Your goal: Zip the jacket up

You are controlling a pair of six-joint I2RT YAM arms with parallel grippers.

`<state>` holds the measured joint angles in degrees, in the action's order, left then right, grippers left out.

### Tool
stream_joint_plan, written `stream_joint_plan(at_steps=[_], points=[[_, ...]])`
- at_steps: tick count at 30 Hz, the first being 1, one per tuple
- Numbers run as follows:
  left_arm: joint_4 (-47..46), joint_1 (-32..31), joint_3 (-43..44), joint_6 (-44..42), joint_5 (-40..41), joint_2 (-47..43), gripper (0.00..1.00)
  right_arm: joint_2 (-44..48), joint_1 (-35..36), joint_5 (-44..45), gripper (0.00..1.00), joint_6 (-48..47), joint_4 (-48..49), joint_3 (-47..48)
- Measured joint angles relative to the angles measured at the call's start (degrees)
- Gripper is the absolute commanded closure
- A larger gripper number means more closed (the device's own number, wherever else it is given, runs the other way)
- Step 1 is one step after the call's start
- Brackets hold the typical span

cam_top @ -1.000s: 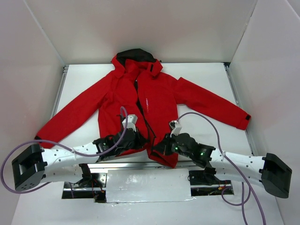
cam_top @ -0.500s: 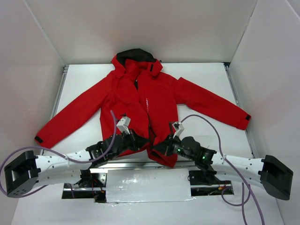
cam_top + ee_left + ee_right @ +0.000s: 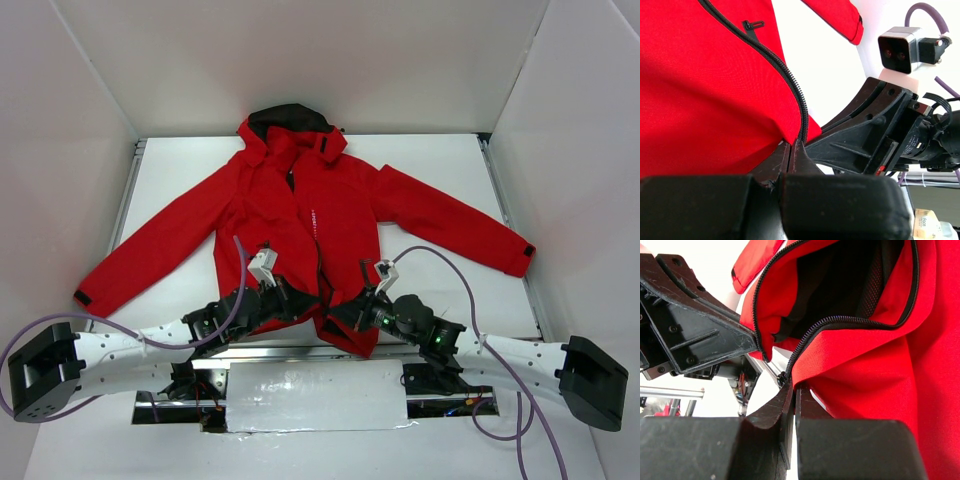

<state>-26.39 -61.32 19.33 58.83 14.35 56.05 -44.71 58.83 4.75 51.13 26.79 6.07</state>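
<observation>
The red jacket (image 3: 340,210) lies spread flat on the white table, hood at the far end, sleeves out to both sides. Its central zipper is open at the bottom hem. My left gripper (image 3: 303,305) is shut on the hem end of one front panel, right beside the black zipper teeth (image 3: 785,75); its tips (image 3: 791,146) pinch the red fabric (image 3: 705,85). My right gripper (image 3: 337,318) is shut on the other panel's hem end (image 3: 791,386), where the zipper teeth (image 3: 840,322) end. The black lining (image 3: 840,275) shows between the panels. The two grippers sit close together.
White walls close the table in at the back and both sides. A metal rail (image 3: 128,190) runs along the left edge. A silvery plate (image 3: 315,395) lies at the near edge between the arm bases. Purple cables (image 3: 450,265) loop over both arms.
The left wrist has shifted a little to the left and the right wrist a little to the right and nearer. Both grips on the hem have stayed shut.
</observation>
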Motion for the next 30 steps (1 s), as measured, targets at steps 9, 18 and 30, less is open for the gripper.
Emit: stream_joint_plan(at_steps=[9,18,30], points=[[-0.24,0.00,0.00,0.33,-0.07,0.13,1.00,-0.31,0.00,0.09,1.00,0.00,1.16,0.00],[-0.76,0.00,0.00,1.36,-0.42,1.95,1.00,-0.26,0.00,0.24,1.00,0.02,1.14,0.00],[-0.72,0.00,0.00,1.44,-0.50,1.92,1.00,-1.49,0.00,0.31,1.00,0.04,2.49,0.04]])
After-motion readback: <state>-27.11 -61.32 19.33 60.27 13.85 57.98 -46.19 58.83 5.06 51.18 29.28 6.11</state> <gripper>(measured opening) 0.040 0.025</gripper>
